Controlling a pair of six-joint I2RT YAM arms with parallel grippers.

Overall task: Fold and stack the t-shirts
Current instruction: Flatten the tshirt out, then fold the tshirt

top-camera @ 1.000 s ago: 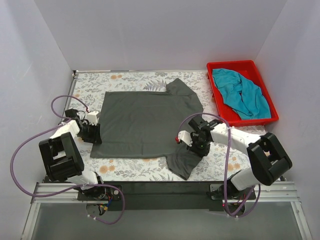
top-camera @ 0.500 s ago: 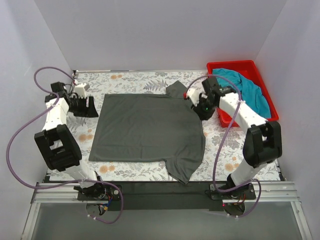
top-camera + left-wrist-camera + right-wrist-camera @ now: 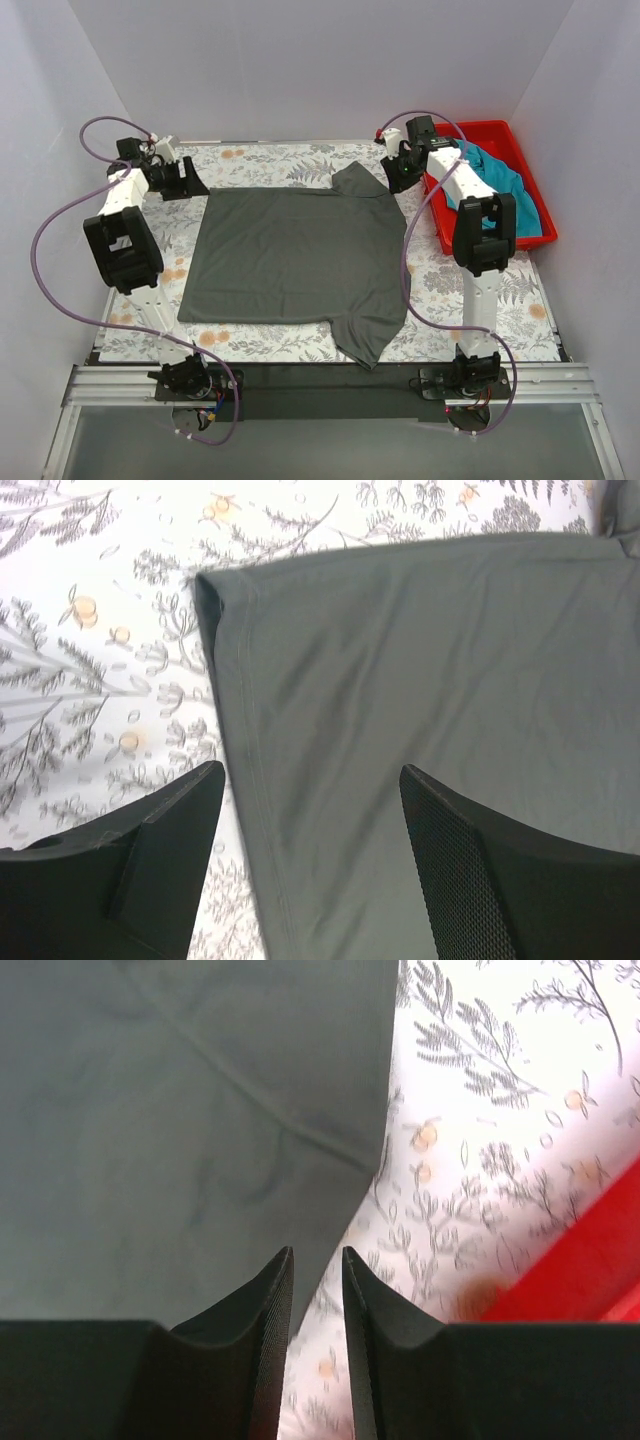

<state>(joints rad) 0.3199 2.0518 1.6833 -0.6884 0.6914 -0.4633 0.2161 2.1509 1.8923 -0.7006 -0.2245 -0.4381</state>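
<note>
Both arms swung out to far corners of grey shirt (image 3: 295, 255). Left gripper (image 3: 310, 810) apart over hem corner; right gripper (image 3: 317, 1270) nearly together, empty, at sleeve edge. Pinch both corners evenly before folding.

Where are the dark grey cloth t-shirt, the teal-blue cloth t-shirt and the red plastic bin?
dark grey cloth t-shirt (image 3: 295, 255), top external view, middle of its body.
teal-blue cloth t-shirt (image 3: 525, 205), top external view, crumpled cloth inside the bin.
red plastic bin (image 3: 478, 128), top external view, far rim.
</note>
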